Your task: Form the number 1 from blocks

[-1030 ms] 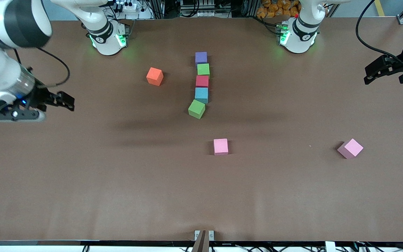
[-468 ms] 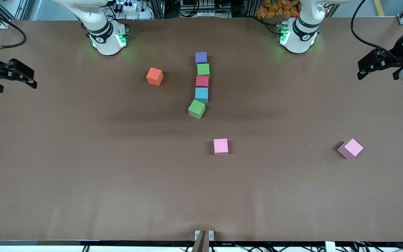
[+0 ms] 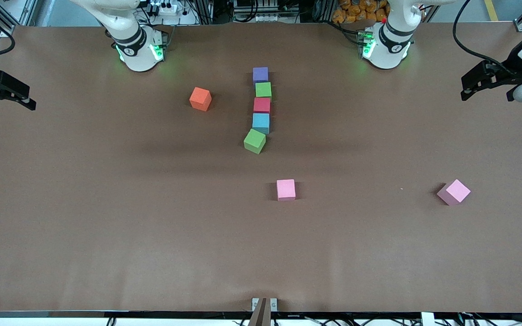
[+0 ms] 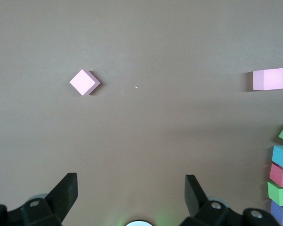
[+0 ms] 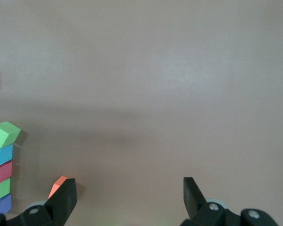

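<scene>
Five blocks lie mid-table in a line running toward the front camera: purple block [image 3: 260,74], green block [image 3: 263,89], red block [image 3: 262,105], light blue block [image 3: 261,122]. The second green block [image 3: 254,141] is turned and set slightly off the line, toward the right arm's end. My right gripper [image 3: 11,107] hangs open and holds nothing over the right arm's end of the table. My left gripper [image 3: 485,95] hangs open and holds nothing over the left arm's end. The right wrist view shows the line from turned green block [image 5: 4,133] to purple block [image 5: 0,205].
An orange cube [image 3: 200,98] lies beside the line toward the right arm's end. One pink cube [image 3: 286,189] sits nearer the front camera than the line. Another pink cube [image 3: 454,191], turned, lies toward the left arm's end.
The right gripper has pulled back from over the table to its end by the edge. The left gripper has drifted slightly. No block has moved.
</scene>
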{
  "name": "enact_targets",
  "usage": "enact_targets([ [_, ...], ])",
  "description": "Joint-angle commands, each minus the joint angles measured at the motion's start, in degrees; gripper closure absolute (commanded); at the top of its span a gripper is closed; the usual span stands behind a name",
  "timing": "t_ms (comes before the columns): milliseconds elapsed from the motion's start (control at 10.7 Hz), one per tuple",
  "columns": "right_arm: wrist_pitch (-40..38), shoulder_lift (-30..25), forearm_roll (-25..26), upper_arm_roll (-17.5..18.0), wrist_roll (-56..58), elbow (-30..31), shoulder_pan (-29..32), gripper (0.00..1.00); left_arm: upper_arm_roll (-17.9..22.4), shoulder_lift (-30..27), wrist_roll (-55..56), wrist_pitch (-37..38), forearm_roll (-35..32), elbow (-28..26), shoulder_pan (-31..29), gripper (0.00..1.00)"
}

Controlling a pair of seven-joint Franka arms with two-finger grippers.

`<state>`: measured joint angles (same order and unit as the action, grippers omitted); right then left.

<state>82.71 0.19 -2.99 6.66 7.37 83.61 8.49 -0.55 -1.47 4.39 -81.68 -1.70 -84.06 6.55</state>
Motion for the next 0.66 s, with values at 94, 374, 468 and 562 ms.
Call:
enact_targets([
  [94, -0.88, 0.69, -0.7, 0.63, -0.16, -1.34, 0.56, 0.0, 0.19, -1.43, -1.23, 0.64, 1.43, -0.76, 0.13, 0.0],
  [374, -0.97, 0.69, -0.7, 0.63, -0.16, -1.25, 0.65, 0.0, 0.19, -1.43, -0.7, 0.64, 1.34, -0.49, 0.13, 0.0],
  [468, -1.06, 0.69, -0.61, 0.63, -0.16, -1.17, 0.65, 0.0, 0.19, -1.51, -0.7, 0.64, 1.34, -0.41, 0.13, 0.0],
  [562, -0.97, 0.69, -0.61, 0.63, -0.16, -1.17, 0.65, 0.0, 0.19, -1.6, -0.61, 0.64, 1.43, -0.41, 0.22, 0.0],
])
